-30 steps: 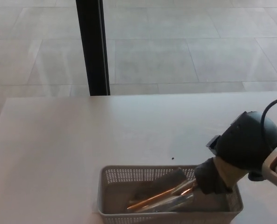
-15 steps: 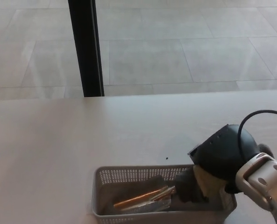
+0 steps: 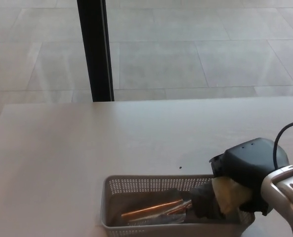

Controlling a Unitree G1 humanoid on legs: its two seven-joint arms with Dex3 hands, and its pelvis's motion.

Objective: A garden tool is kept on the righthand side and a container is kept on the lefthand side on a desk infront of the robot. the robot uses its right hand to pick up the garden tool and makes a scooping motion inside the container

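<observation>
**Garden tool low in the container, mid-scoop**

Garden tool (image 3: 153, 211) lies nearly flat along the floor of the container (image 3: 151, 184), its shiny metal blade pointing away from my right hand (image 3: 210, 202). My fingers are clenched around its handle end, dipped inside the right part of the container so the blade can drag along the bottom. Compared with a second ago, the tool sits flatter and lower. My left hand is out of sight.
</observation>
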